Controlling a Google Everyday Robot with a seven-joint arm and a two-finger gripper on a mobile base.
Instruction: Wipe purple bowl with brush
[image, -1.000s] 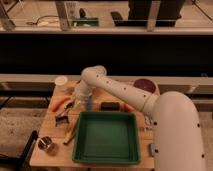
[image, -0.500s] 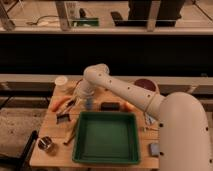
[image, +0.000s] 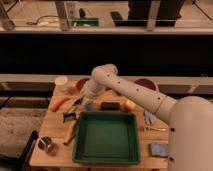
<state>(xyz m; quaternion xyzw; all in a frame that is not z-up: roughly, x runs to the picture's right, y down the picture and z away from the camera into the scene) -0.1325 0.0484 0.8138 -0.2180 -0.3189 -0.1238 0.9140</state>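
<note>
The purple bowl (image: 145, 83) sits at the back right of the wooden table, partly hidden behind my arm. The brush (image: 73, 111) is held in my gripper above the left part of the table, its black handle slanting down to a small dark head near the green tray's left corner. My gripper (image: 86, 102) hangs low over the table at the brush handle's upper end, in front of the orange-red bowl (image: 81, 84). It is far left of the purple bowl.
A green tray (image: 80, 146) fills the table's front middle. A white cup (image: 61, 82), an orange carrot-like thing (image: 59, 103), a wooden-handled tool (image: 71, 134) and a metal cup (image: 46, 145) are on the left. A black block (image: 110, 106), cutlery (image: 149, 119) and a blue pad (image: 159, 149) are on the right.
My arm and gripper have shifted slightly to the right. The brush has moved right along with them.
</note>
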